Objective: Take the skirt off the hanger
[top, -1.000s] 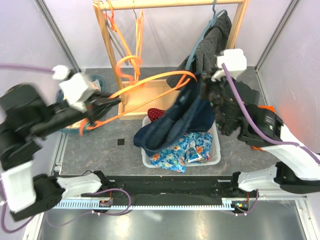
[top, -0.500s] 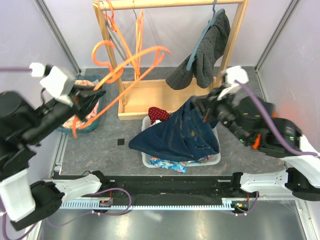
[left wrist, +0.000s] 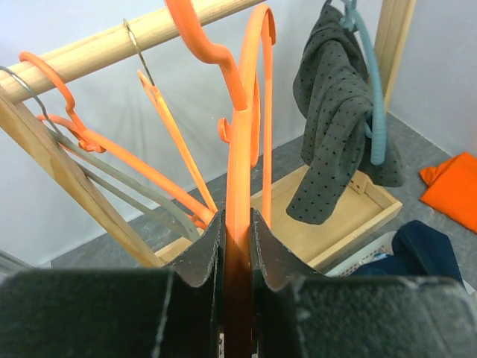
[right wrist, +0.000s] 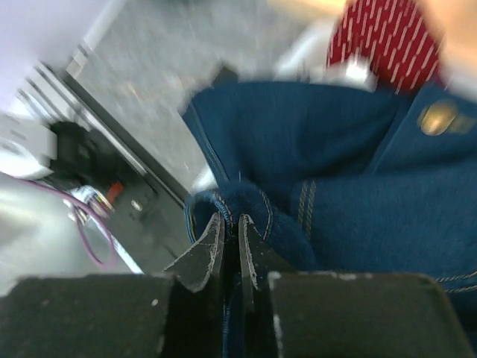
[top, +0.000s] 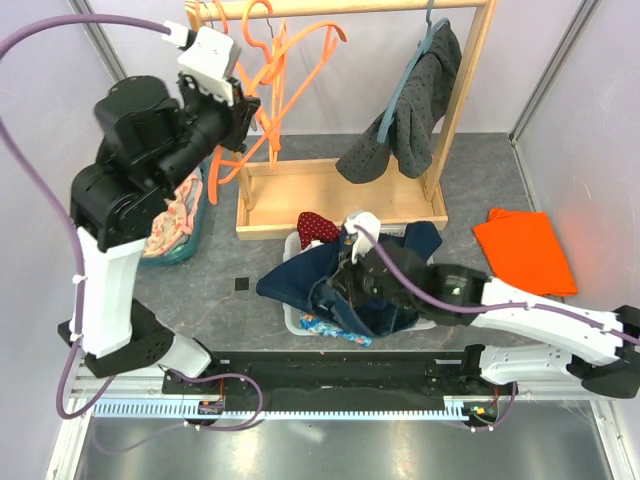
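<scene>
Pointing up, hanger [left wrist: 238, 164] is clamped by left gripper [left wrist: 237, 226]; right gripper [right wrist: 231, 224] seemingly pinches skirt [right wrist: 350, 149].

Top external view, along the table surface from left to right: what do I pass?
Teal basket of pale clothes → small black square marker → dark blue denim skirt lying over the white plastic laundry basket → flat orange cloth.
</scene>
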Robot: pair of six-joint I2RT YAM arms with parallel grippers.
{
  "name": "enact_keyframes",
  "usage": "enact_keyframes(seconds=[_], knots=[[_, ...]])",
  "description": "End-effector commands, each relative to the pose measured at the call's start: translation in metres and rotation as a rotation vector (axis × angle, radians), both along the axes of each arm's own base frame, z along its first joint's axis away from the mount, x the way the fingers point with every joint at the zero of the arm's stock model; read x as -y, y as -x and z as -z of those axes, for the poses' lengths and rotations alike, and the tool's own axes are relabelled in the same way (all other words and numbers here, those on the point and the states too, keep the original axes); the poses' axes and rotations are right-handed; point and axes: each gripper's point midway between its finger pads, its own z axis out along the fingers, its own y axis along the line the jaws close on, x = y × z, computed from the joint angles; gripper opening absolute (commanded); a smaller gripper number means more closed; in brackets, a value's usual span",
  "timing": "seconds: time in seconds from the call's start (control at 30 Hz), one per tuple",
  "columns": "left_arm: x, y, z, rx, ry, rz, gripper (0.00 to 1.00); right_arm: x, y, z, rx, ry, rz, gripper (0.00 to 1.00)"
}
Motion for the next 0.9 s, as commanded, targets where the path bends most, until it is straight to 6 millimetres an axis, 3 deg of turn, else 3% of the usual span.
enact_keyframes(seconds=[0.0,0.03,0.07,0.13,0.23,0.4,0.53,0.73,0.87], knots=[[-0.002,-0.013,-0.028,0.073,0.109,-0.083,0.02,-0.021,0.012,0.04,-0.13,-0.127,0.005,0.0],[-0.004,-0.017,-0.027,0.073,0.107,-0.113,0.02,-0.025,0.017,0.048,-0.185,-0.169,0.014,0.0],[0.004,-0.024,-0.021,0.062,0.094,-0.115,0.02,-0.022,0.023,0.078,-0.224,-0.141,0.008,0.0],[0.008,-0.029,-0.02,0.06,0.089,-0.126,0.02,-0.025,0.024,0.093,-0.259,-0.162,0.026,0.0],[0.02,-0.04,-0.013,0.052,0.08,-0.126,0.02,-0.008,0.018,0.127,-0.283,-0.126,0.123,0.0],[0.043,-0.072,0.003,0.042,0.054,-0.157,0.02,0.012,0.008,0.147,-0.319,-0.15,0.265,0.0],[0.059,-0.098,0.01,0.057,0.048,-0.186,0.02,0.025,0.013,0.171,-0.376,-0.174,0.308,0.0],[0.07,-0.136,0.023,0.102,-0.005,-0.276,0.02,0.038,0.019,0.181,-0.398,-0.21,0.326,0.0],[0.074,-0.151,0.019,0.158,-0.014,-0.315,0.02,0.043,0.019,0.179,-0.394,-0.237,0.328,0.0]])
